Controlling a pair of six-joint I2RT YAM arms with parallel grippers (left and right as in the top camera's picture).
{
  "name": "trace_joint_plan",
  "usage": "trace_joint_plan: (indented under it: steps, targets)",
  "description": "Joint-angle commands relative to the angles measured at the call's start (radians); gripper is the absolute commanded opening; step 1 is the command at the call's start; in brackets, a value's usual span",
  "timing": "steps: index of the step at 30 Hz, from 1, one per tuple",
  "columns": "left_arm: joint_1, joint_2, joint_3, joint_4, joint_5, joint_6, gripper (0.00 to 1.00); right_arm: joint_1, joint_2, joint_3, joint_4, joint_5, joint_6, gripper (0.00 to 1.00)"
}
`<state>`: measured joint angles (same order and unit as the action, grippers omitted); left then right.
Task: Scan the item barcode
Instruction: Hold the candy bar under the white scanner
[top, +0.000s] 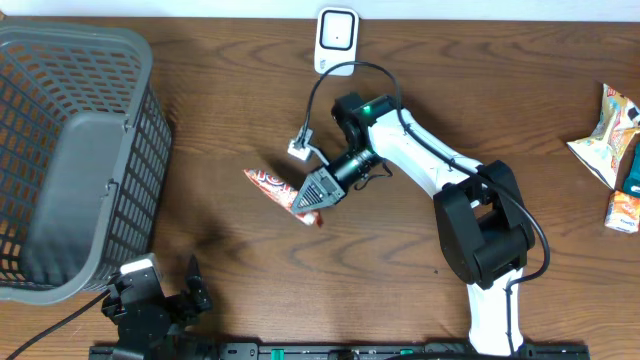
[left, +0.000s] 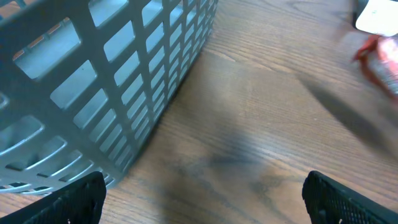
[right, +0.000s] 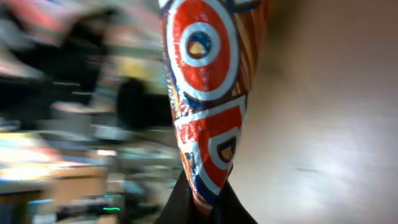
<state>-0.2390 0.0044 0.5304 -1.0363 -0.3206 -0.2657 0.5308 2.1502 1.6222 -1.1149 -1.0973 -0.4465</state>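
Obs: right claw (top: 314, 196) clamped on red cone packet (top: 270, 182); barcode unseen. Best: carry packet to scanner (top: 337, 35) beyond claw's wrist, barcode side facing; left claw (left: 205, 208) gaping, empty.

The right arm (top: 430, 165) is showing glossy white link shells alternating with chunky black joint housings, and the largest black block is sitting toward 4 o'clock in the overhead view. A small green light (top: 368, 107) is glowing on the black wrist housing. A thin black cable (top: 330, 78) is looping out at 11 o'clock of that housing and ending in a white connector (top: 299, 148). The right end effector (top: 312, 200) is appearing dark grey and wedge-shaped. The left arm (top: 140, 305), at 7 o'clock, is looking black with one white patch on top. The left end effector (left: 208, 202) is showing two black fingers (left: 71, 202) with finely textured surfaces.
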Motion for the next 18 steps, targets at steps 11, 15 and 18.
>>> trace_joint_plan:
  steps: [11,15,18]
  targets:
    - [0.002,-0.002,0.003,0.001,-0.013,-0.002,0.98,-0.009,0.000,0.013,0.664,0.787,0.615,0.01]
    - [0.002,-0.002,0.003,0.001,-0.013,-0.002,0.98,-0.014,0.001,0.013,0.747,0.936,0.655,0.01]
    - [0.002,-0.002,0.003,0.001,-0.013,-0.002,0.98,-0.026,0.001,0.013,0.790,0.994,0.684,0.01]
